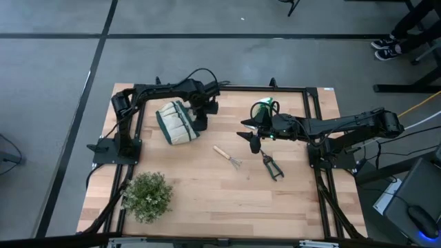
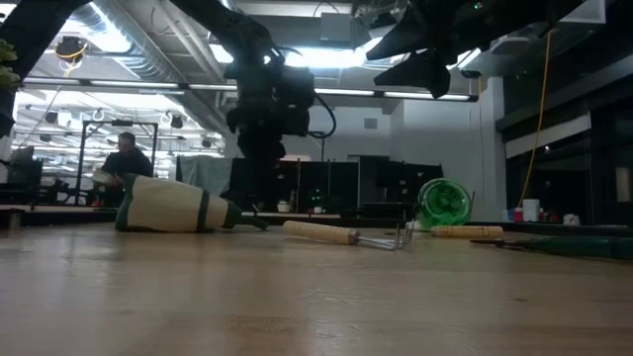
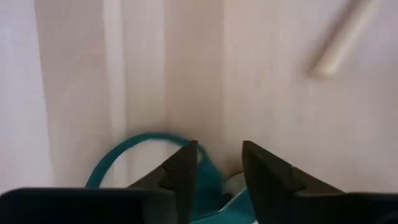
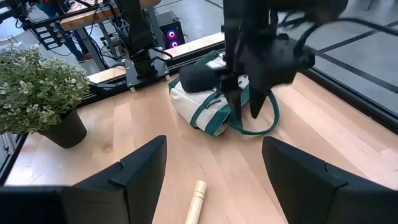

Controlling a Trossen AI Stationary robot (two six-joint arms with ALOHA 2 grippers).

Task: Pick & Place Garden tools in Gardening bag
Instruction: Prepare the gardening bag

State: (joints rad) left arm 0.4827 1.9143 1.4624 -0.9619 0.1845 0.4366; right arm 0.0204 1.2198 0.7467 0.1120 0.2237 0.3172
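Observation:
The cream gardening bag [image 1: 178, 122] with green trim lies on its side at the table's far left; it also shows in the low view [image 2: 168, 213]. My left gripper [image 1: 201, 117] stands at the bag's mouth, fingers close together on it. The mini rake [image 1: 227, 156] and the dark shears [image 1: 272, 166] lie flat mid-table. The green spray bottle [image 1: 264, 108] lies at the far side. A wooden shaft [image 2: 463, 231], perhaps the trowel's, shows only in the low view. My right gripper [image 1: 251, 138] hangs open and empty above the table, between the bottle and the rake. My left gripper comes from above, pointing down, at the bag's mouth end [image 4: 244, 93]. Cream cloth with green trim [image 3: 231, 186] sits between its two fingers, back from their tips. One green strap loop [image 3: 143, 149] lies slack on the table beside them. The bag rests on its side.
A bushy potted plant [image 1: 147, 195] stands at the near left. A black frame [image 1: 313, 103] runs along the table's edges. Bare wood lies between the plant and the tools. A person [image 2: 124, 158] sits in the room behind.

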